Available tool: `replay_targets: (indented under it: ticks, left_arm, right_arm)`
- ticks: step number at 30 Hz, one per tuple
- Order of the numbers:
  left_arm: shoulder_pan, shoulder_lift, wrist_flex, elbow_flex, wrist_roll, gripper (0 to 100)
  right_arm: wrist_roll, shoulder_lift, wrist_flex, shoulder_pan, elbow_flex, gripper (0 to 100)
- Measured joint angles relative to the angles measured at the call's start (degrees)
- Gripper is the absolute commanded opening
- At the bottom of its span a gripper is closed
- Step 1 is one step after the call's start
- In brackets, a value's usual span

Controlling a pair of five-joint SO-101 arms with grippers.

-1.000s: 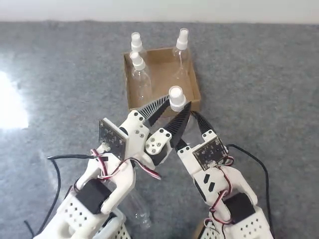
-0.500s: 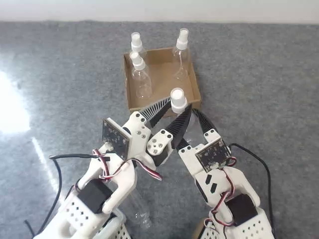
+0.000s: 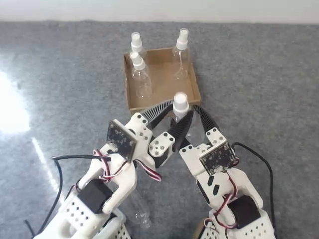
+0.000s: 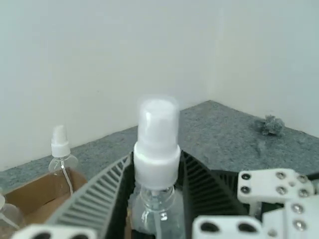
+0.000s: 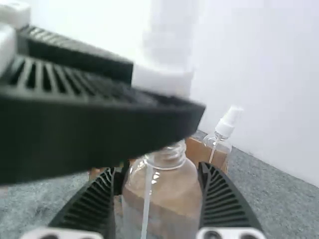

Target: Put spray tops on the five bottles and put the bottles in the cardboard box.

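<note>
The spray top (image 4: 157, 124) was pinched by the left end effector (image 4: 157, 160). The bottle (image 5: 154, 199) beneath was clamped by the right end effector (image 5: 159, 174). The box (image 3: 127, 84) lay just beyond both.

Grey speckled table surface (image 3: 60, 74): shallow brown cardboard box (image 3: 127, 82) is set at far centre; clear plastic bottle (image 3: 140, 210) is laid flat nr front edge.

Grey speckled bench (image 3: 259, 74), plain brown cardboard box (image 3: 135, 103).
The held bottle (image 4: 159, 211) is clear and its spray top (image 3: 180, 103) white, like those of the three far bottles (image 3: 142, 84); the left arm (image 3: 107, 186) and the right arm (image 3: 222, 186) are white, with black ribbed jaws and red wires (image 3: 105, 160).
</note>
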Motion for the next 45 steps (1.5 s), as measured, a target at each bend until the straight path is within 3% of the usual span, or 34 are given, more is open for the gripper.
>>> replay_targets:
  ticks: [7, 15, 24, 33, 45]
  left_arm:
    - [-0.18, 0.0, 5.19, -0.09, -0.18, 21]
    - [0.0, 0.0, 5.54, -0.7, -0.18, 21]
    - [0.0, 0.0, 14.51, -8.18, -0.18, 21]
    - [-0.18, 0.0, 15.65, -9.58, -0.18, 20]
    - [-0.18, 0.0, 15.65, -9.58, -0.18, 10]
  right_arm:
    - [0.0, 0.0, 0.0, 0.09, 0.0, 7.5]
    - [0.0, 0.0, 0.0, 0.09, 0.0, 7.5]
    - [0.0, 0.0, 0.0, 0.09, 0.0, 7.5]
    - [0.0, 0.0, 0.0, 0.09, 0.0, 7.5]
    - [0.0, 0.0, 0.0, 0.0, 1.14, 7.5]
